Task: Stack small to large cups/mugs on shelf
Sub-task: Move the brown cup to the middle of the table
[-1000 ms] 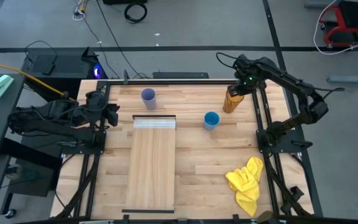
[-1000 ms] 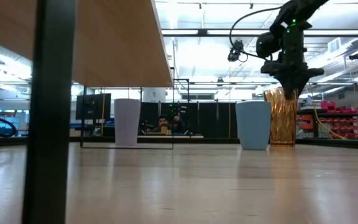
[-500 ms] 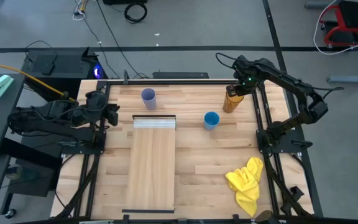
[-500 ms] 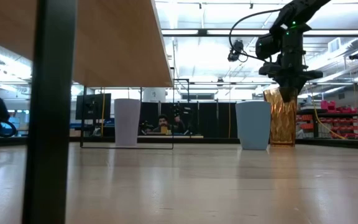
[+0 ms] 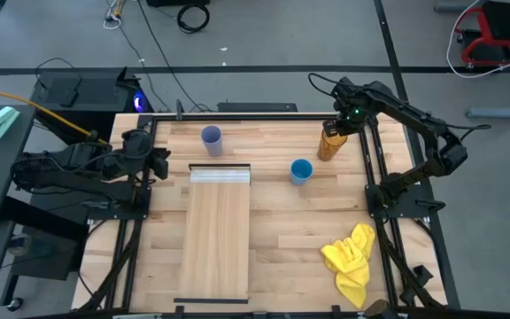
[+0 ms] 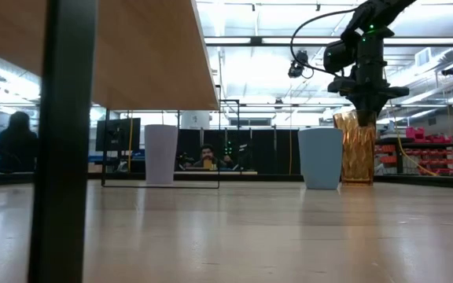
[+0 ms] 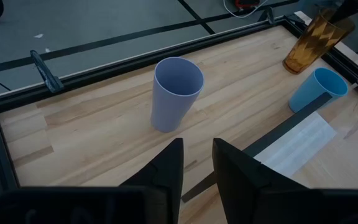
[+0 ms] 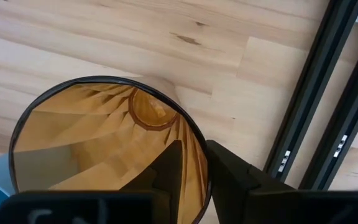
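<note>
My right wrist view alone is showing my right gripper (image 8: 188,165) straddling the amber tumbler (image 8: 98,143) rim, one finger inside, one outside.

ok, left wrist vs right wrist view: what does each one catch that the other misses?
Only left wrist: the lavender cup upright on the table, the shelf with its white strip, and the left gripper hanging clear of every cup.
Only right wrist: the right gripper straddling the amber tumbler's rim, one finger inside, one outside, plus the tumbler's ribbed interior.
Both: the amber tumbler, the blue cup and the slatted table top.
</note>
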